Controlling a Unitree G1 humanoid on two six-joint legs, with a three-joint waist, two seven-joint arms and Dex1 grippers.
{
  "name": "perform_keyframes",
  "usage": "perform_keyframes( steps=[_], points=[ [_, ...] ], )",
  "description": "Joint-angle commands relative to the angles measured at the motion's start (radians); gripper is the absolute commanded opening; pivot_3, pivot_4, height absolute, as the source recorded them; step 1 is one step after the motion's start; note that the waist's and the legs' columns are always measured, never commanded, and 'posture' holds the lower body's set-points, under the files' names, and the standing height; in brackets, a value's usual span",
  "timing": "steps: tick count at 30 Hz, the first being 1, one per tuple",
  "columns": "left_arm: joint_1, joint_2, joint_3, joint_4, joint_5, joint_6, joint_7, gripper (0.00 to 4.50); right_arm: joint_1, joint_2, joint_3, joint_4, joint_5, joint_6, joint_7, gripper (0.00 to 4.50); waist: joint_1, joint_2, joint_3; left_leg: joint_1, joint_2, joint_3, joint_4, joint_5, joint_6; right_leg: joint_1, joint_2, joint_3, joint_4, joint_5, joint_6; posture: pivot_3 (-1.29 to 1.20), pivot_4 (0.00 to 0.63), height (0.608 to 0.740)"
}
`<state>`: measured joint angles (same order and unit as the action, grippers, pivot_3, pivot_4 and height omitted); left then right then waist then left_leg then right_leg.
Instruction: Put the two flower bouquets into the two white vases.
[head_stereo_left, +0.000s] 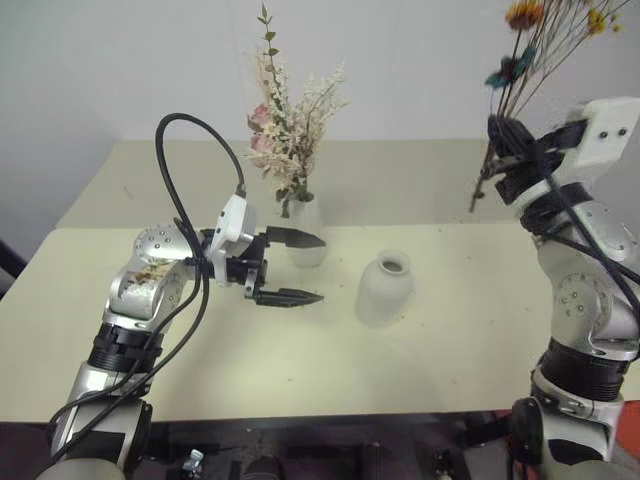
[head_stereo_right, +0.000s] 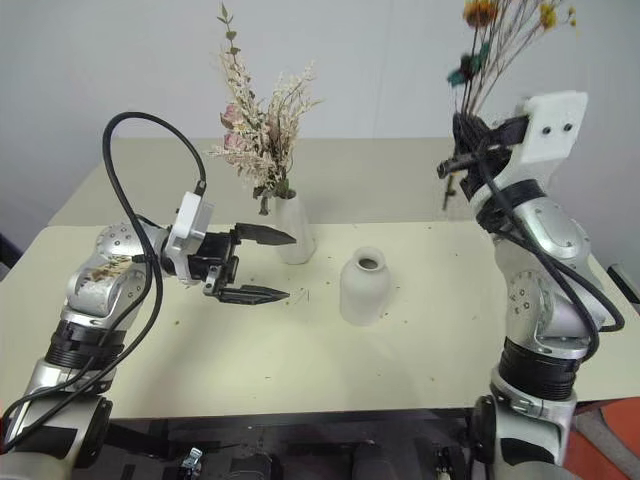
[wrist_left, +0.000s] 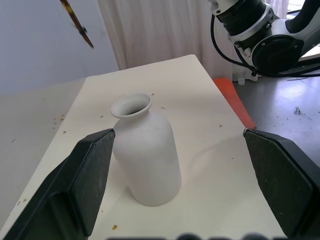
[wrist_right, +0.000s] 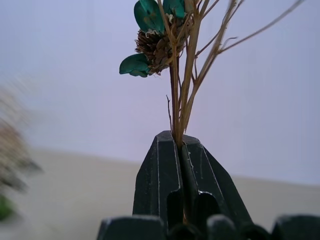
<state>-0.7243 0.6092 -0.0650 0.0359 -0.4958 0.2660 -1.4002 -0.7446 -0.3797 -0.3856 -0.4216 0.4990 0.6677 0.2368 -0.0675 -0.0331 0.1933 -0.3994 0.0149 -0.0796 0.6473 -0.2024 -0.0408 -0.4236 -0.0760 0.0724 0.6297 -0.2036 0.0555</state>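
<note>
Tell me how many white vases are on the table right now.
2. The tall vase stands behind the open left gripper and already holds the pink bouquet. The squat vase stands empty near the table's middle.

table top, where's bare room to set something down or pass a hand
Bare room: the table front strip between its near edge and the squat vase, and the stretch right of that vase. Crowded: the middle, where the open left gripper sits beside the tall vase holding the pink bouquet.
</note>
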Motion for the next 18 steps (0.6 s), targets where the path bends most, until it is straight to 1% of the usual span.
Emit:
perform_keyframes(
  steps=[1,3,8,18],
  points=[
    [-0.020,0.006,0.011,-0.022,0.002,0.005,0.020,4.50,0.010,0.021,-0.019,-0.097,0.117,-0.010,0.012,0.04,0.002,0.000,0.000,0.000,0.000,0.000,0.000,0.000,0.000,0.000,0.000,0.000,0.000,0.000,0.000,0.00,0.150,0.740],
    [-0.015,0.010,0.007,-0.029,0.008,0.011,0.028,4.50,0.043,0.040,0.005,-0.126,0.150,-0.018,0.014,0.04,0.003,0.000,0.000,-0.001,0.000,0.000,0.000,0.000,0.000,0.000,0.000,0.000,-0.001,0.000,0.000,0.00,0.150,0.740],
    [-0.004,0.017,0.004,-0.038,0.020,0.008,0.031,4.50,0.105,0.070,0.086,-0.134,0.129,-0.046,0.000,0.04,0.001,0.000,0.000,0.000,0.000,0.000,0.000,0.000,0.000,0.000,0.000,0.000,0.000,0.000,0.000,0.00,0.150,0.740],
    [0.004,0.039,0.016,-0.051,0.018,0.018,0.040,4.50,0.221,0.120,0.140,-0.117,0.117,-0.148,0.009,0.04,0.000,0.000,0.000,0.000,0.000,0.000,-0.001,0.000,0.000,0.000,0.000,0.000,0.000,0.000,0.000,0.00,0.150,0.740]
  ],
)
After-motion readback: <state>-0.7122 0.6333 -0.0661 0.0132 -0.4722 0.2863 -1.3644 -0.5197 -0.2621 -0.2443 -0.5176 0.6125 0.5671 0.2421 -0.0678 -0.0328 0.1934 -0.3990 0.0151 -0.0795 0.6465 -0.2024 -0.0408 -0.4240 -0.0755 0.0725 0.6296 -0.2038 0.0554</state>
